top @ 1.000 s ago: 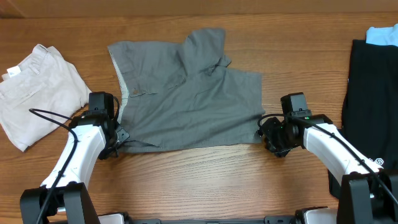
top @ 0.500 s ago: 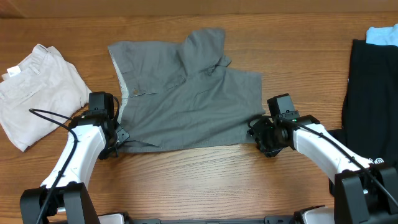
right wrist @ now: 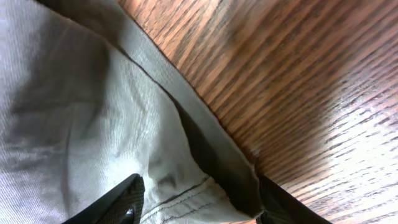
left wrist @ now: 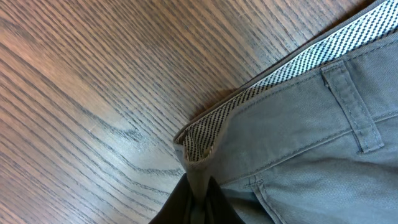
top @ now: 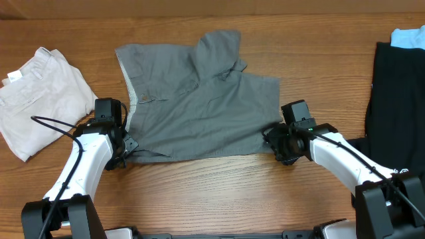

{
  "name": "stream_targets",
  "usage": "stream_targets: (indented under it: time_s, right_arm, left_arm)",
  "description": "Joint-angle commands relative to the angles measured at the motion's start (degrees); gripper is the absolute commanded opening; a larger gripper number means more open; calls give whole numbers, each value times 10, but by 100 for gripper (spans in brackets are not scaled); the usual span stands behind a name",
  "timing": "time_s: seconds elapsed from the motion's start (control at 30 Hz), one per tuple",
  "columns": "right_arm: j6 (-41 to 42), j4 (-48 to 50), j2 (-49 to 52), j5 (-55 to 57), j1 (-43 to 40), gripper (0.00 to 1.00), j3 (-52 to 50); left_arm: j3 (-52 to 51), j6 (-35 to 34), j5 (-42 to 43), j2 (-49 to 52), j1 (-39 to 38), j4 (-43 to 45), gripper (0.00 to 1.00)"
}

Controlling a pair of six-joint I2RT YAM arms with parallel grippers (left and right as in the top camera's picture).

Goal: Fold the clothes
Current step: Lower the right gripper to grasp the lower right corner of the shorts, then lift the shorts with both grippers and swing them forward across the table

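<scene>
The mid-grey cotton shorts (top: 199, 99) lie spread out in the middle of the wooden table (top: 219, 192), waistband to the left, legs to the right. The left gripper (left wrist: 196, 193) is pinched tight on the near corner of the waistband, the dotted lining showing just above its fingers. The right gripper (right wrist: 199, 199) has its jaws apart, straddling the near hem of the leg, cloth between them but not clamped. So this looks like the grasping step ahead of the first fold. Next up: the right jaws need to close on that hem, then both arms lift together and carry the near edge over to the far edge
</scene>
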Motion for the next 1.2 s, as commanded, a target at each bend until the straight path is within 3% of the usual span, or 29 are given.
stream_targets:
  time_s: [0.0,0.33,0.57,0.73,0.87,1.03,1.17]
  right_arm:
    - [5,3,4,19,4,57,-3]
    - [5,4,4,25,4,14,-3]
    - [5,3,4,28,4,12,-3]
    - [5,2,6,36,5,30,-3]
    - [5,4,32,35,5,30,-3]
    - [-9,14,42,17,4,4,1]
    - [-72,-52,14,21,-6,4,47]
  left_arm:
    - [1,13,-10,-2,3,0,8]
    - [1,13,-10,-2,3,0,9]
    - [1,13,-10,-2,3,0,9]
    - [1,13,-10,-2,3,0,9]
    - [1,13,-10,-2,3,0,9]
    - [2,33,-10,-2,3,0,4]
    - [17,64,-9,-2,3,-23,4]
